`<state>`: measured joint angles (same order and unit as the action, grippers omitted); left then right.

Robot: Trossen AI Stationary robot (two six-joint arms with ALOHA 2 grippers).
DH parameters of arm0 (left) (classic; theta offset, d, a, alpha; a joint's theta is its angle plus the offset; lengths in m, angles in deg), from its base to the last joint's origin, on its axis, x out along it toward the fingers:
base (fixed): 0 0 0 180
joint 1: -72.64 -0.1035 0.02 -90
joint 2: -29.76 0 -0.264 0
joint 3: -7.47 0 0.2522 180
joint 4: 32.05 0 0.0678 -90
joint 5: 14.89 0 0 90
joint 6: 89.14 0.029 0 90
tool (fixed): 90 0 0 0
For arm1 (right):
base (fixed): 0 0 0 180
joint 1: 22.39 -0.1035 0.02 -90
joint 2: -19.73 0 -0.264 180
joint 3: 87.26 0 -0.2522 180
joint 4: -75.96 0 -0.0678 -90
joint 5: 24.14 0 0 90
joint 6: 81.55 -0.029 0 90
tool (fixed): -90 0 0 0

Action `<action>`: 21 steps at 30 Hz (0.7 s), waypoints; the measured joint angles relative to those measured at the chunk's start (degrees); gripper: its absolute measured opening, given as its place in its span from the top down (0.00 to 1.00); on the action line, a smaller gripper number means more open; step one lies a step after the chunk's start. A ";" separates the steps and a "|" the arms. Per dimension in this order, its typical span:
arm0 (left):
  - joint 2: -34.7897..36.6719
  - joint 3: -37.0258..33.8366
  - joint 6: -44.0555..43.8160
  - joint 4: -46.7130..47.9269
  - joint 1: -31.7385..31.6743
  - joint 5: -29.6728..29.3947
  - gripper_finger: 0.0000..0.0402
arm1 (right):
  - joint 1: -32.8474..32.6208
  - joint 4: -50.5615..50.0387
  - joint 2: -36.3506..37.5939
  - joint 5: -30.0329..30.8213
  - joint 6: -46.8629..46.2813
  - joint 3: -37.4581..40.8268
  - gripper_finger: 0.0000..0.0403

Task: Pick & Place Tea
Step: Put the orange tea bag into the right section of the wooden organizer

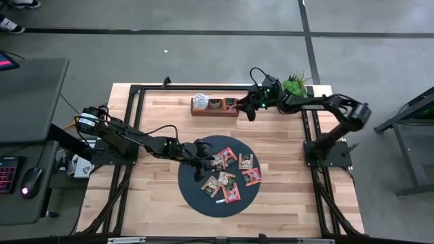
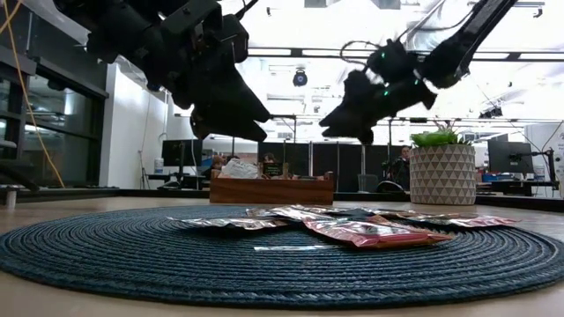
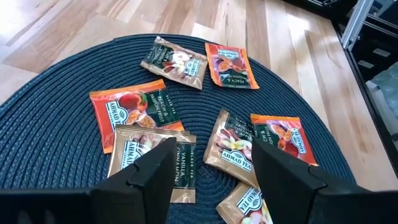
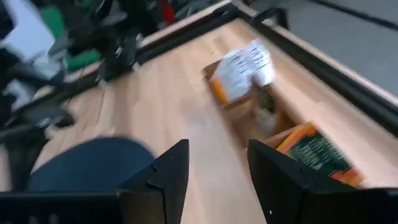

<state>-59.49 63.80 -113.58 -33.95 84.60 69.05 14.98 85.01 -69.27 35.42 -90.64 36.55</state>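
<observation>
With your left gripper (image 3: 211, 171) hovering, fingers spread, over overlapping tea sachets (image 3: 152, 158), you risk pinching two at once.

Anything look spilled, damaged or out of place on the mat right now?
Nothing stands out. The tea sachets lie flat and loosely scattered on the dark round mat, some overlapping; none looks torn. The left gripper hovers open above them.

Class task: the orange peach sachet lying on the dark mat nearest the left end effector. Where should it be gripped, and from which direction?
Likely from straight above: the orange peach sachet lies flat on the mat. Pinch its free outer edge, since a brown sachet overlaps its near edge. The left end effector is open over it.
</observation>
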 joint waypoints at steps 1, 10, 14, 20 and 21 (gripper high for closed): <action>0.00 0.00 0.03 0.05 0.00 0.02 0.49 | -0.82 -2.89 1.65 0.02 0.84 0.00 0.61; 0.00 0.00 1.45 -0.91 0.00 0.87 0.49 | -11.84 -28.29 12.09 4.07 4.85 0.00 0.56; 0.00 0.00 2.69 -0.89 0.00 1.05 0.49 | -18.22 -34.88 12.84 5.63 5.13 0.00 0.54; 0.00 0.00 3.18 -0.87 0.00 1.03 0.49 | -27.03 -39.73 12.33 7.83 4.76 0.02 0.53; 0.00 0.00 3.18 -0.88 0.00 1.03 0.49 | -28.07 -40.06 11.93 7.92 4.45 0.02 0.53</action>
<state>-59.49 63.80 -110.40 -34.83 84.60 70.07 -13.09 44.95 -57.33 43.34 -86.20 36.57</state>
